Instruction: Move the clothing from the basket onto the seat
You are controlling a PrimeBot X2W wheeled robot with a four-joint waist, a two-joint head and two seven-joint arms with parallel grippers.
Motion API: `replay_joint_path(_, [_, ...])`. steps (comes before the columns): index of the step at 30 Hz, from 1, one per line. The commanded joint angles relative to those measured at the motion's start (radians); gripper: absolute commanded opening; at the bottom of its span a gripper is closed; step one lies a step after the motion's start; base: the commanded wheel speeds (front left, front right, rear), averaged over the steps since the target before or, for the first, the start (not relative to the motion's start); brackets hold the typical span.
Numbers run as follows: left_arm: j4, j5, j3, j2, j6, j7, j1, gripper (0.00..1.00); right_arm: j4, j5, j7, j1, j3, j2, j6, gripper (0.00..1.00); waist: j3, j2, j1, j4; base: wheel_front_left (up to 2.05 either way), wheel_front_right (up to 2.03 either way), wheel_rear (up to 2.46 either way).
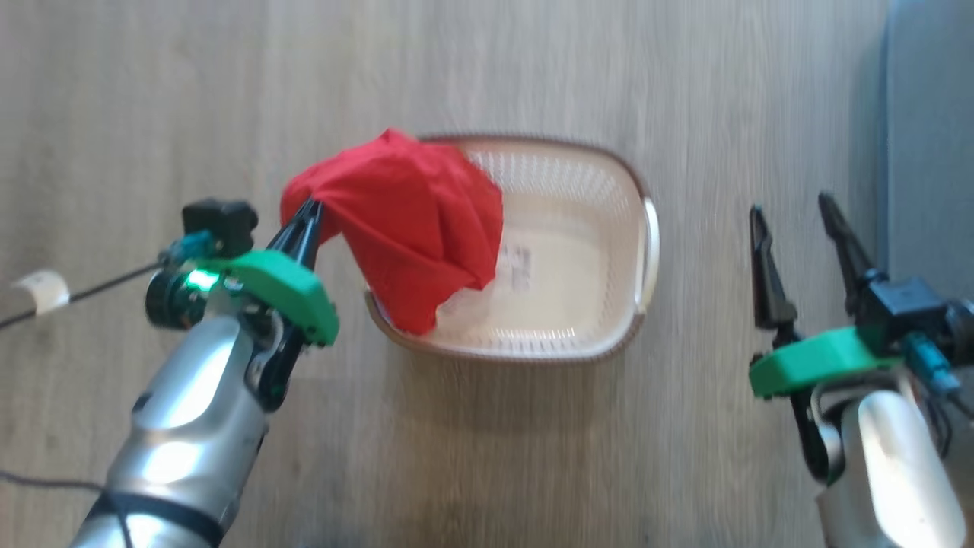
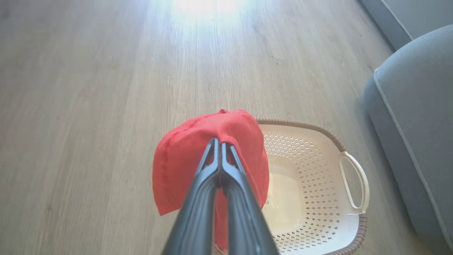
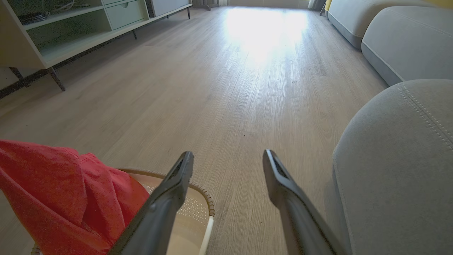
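A red garment, the clothing (image 1: 411, 221), hangs lifted over the left half of the cream perforated basket (image 1: 601, 312), its lower end still inside the rim. My left gripper (image 1: 313, 207) is shut on the garment's upper left fold; the left wrist view shows the two fingers pinched together in the red clothing (image 2: 184, 159) above the basket (image 2: 318, 198). My right gripper (image 1: 791, 207) stands open over bare floor between the basket and the grey seat (image 1: 932, 137). The right wrist view has the clothing (image 3: 60, 194) at lower left, the basket (image 3: 193, 205) beside it, and the seat (image 3: 400, 166) at right.
The basket stands on a pale wood floor (image 1: 487, 68). A barcode sticker (image 1: 517, 268) shows on the basket's bottom. A low cabinet on thin legs (image 3: 70, 28) stands at the far left, and more grey cushions (image 3: 400, 39) lie beyond the seat.
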Motion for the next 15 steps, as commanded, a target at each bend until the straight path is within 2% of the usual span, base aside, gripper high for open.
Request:
replay_joint_path(1, [-0.044,0.014,0.048,0.051,0.006,-0.012,0.023,0.0,-0.016,0.003,-0.006,0.03,0.024,-0.002,0.0,1.0,-0.132,-0.0001,0.0001,0.073,0.0,0.0,0.0])
replay_joint_path(7, [-0.113,0.033,0.084,0.082,0.023,-0.013,0.098,0.0,0.019,0.005,-0.006,0.069,0.025,-0.002,0.0,1.0,-0.235,-0.0001,0.0001,0.11,0.0,0.0,0.0])
replay_joint_path(15, [-0.219,0.025,0.118,0.145,0.086,0.005,0.191,0.0,0.053,0.021,-0.006,0.138,0.026,-0.002,0.0,1.0,-0.366,-0.0001,0.0001,0.138,0.0,0.0,0.0])
